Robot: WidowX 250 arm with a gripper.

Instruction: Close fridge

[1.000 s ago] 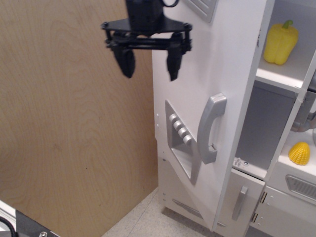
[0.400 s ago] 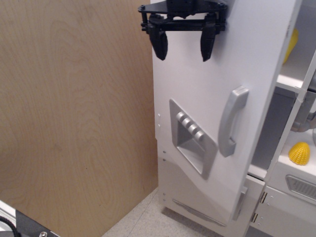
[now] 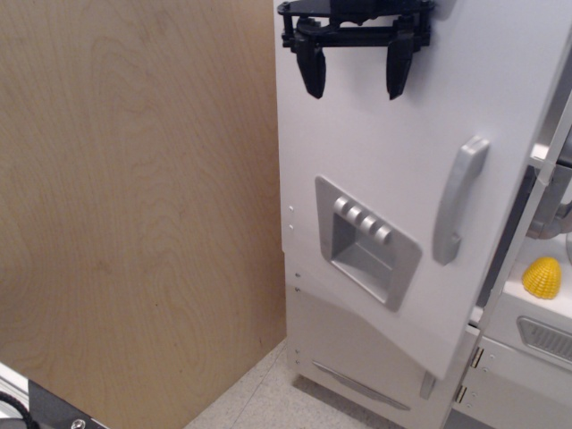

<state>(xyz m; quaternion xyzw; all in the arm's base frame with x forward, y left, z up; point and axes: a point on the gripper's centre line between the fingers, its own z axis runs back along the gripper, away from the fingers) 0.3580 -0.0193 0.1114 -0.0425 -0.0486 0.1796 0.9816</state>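
Note:
The tall white fridge door [image 3: 402,161] fills the right half of the view and stands almost shut, with a narrow gap left at its right edge. It carries a grey vertical handle [image 3: 458,201] and a grey recessed dispenser panel [image 3: 365,241] with four buttons. My black gripper [image 3: 356,76] is open, fingers pointing down, in front of the upper part of the door near its hinge side. I cannot tell whether it touches the door. The fridge's inside is hidden behind the door.
A large plywood wall [image 3: 134,214] stands to the left of the fridge. A yellow toy corn [image 3: 542,277] sits on the white play-kitchen counter [image 3: 527,313] at the right edge. The lower freezer door [image 3: 357,357] is below. Speckled floor [image 3: 259,402] shows at the bottom.
The fridge door has swung right, from well open to nearly shut, hiding the yellow pepper and shelves. My gripper moved right with the door, staying open.

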